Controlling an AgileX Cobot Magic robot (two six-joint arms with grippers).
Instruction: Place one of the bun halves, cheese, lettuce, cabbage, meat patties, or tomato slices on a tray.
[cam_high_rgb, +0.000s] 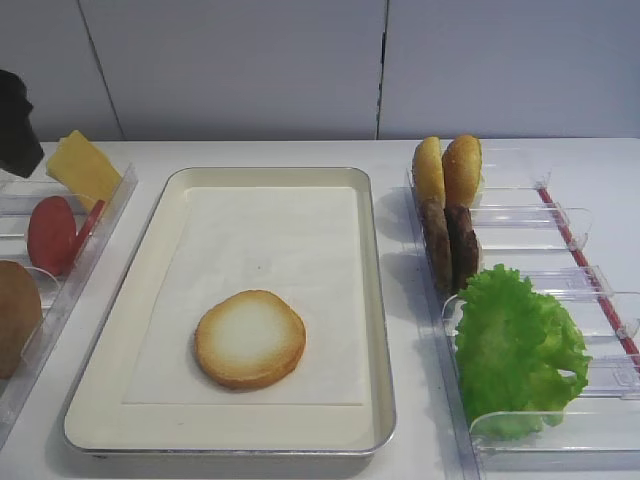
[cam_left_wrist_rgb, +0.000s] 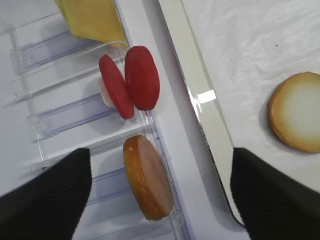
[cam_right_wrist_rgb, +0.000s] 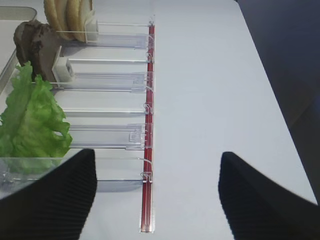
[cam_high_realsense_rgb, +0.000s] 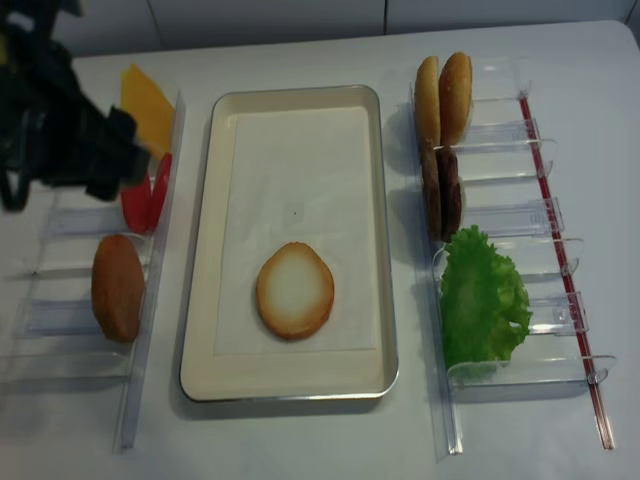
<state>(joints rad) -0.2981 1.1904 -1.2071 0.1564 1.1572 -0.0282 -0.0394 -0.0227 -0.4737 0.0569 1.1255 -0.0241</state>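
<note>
A pale-faced bun half (cam_high_rgb: 250, 338) with a toasted rim lies flat on the paper of the cream tray (cam_high_rgb: 270, 175), near its front. My left gripper (cam_left_wrist_rgb: 160, 160) hangs open and empty over the left holders, above a darker domed bun (cam_left_wrist_rgb: 147, 177), left of the tray. Cheese (cam_high_rgb: 82, 168) and tomato slices (cam_left_wrist_rgb: 135, 80) stand in those holders. My right gripper (cam_right_wrist_rgb: 156, 160) is open and empty over bare table beside the right holders, which carry the lettuce (cam_high_rgb: 515, 350) and meat patties (cam_high_rgb: 450, 245). No cabbage is in view.
Clear plastic holders (cam_high_realsense_rgb: 60, 330) flank the tray on both sides. Two golden-orange bun halves (cam_high_rgb: 447, 170) stand on edge at the back right. A red strip (cam_right_wrist_rgb: 149, 100) runs along the right holders' outer side. The left arm (cam_high_realsense_rgb: 60, 120) looms over the back left.
</note>
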